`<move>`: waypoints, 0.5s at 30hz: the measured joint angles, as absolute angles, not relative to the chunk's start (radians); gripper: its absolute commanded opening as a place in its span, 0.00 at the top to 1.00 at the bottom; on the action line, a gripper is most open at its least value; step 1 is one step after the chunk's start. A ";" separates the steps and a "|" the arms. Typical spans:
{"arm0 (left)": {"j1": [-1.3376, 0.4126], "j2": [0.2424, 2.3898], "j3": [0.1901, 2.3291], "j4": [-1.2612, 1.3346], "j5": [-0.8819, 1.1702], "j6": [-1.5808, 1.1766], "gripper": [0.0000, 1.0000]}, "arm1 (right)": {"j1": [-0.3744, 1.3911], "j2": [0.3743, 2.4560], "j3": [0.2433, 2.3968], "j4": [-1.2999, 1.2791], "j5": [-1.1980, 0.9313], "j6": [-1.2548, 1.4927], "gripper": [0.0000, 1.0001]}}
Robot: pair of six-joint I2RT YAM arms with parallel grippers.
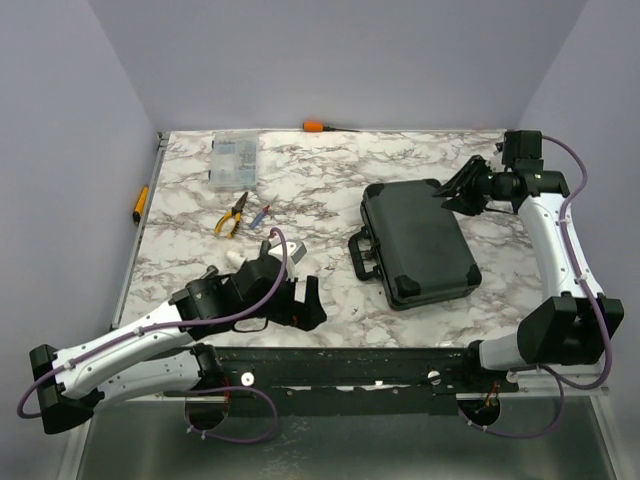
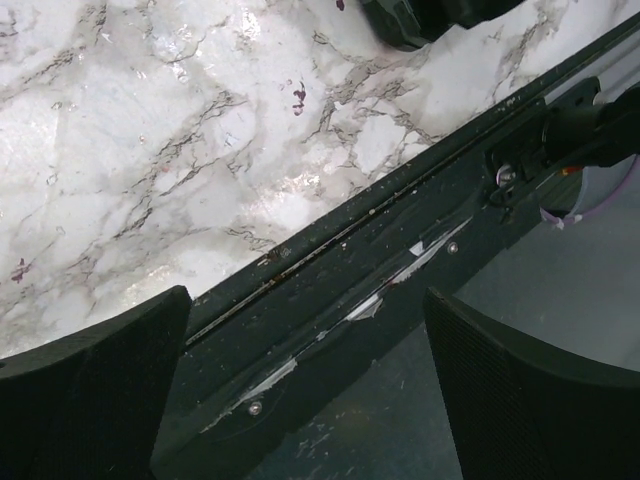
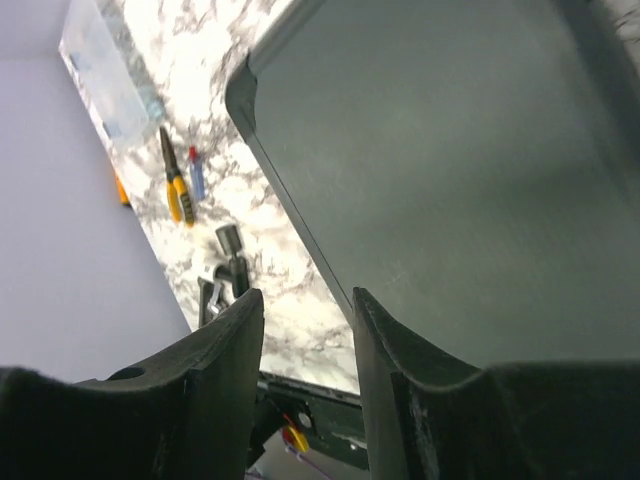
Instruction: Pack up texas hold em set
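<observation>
Top view: bright, even, diffuse light from above; sharp throughout. Table (image 1: 320,190) marble shows mild sheen, no hard glare. Soft, short shadows beside case (image 1: 415,240) and under arms. Walls tinted lavender.

Left wrist view: white glare patches on marble, veining washed out there. Left gripper (image 2: 305,300) fingers (image 2: 90,400) near-black, little texture, slightly soft.

Right wrist view: case close to lens, blurred, hazy grey sheen. Right gripper (image 3: 307,300) fingers (image 3: 215,380) fairly sharp. Pliers (image 3: 172,185) farther off, small, sharper. View tilted.
</observation>
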State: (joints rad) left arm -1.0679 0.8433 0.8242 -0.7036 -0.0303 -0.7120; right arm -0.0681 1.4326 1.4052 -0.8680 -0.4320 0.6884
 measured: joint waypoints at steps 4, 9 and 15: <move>-1.068 0.793 0.765 -0.695 -0.048 -0.764 0.01 | -0.026 1.370 1.347 -0.851 -0.463 0.693 0.53; -1.063 0.710 0.657 -0.678 -0.065 -0.833 0.02 | 0.014 1.291 1.286 -0.845 -0.493 0.699 0.53; -1.015 0.714 0.590 -0.659 -0.049 -0.890 0.01 | 0.061 1.204 1.219 -0.801 -0.539 0.722 0.57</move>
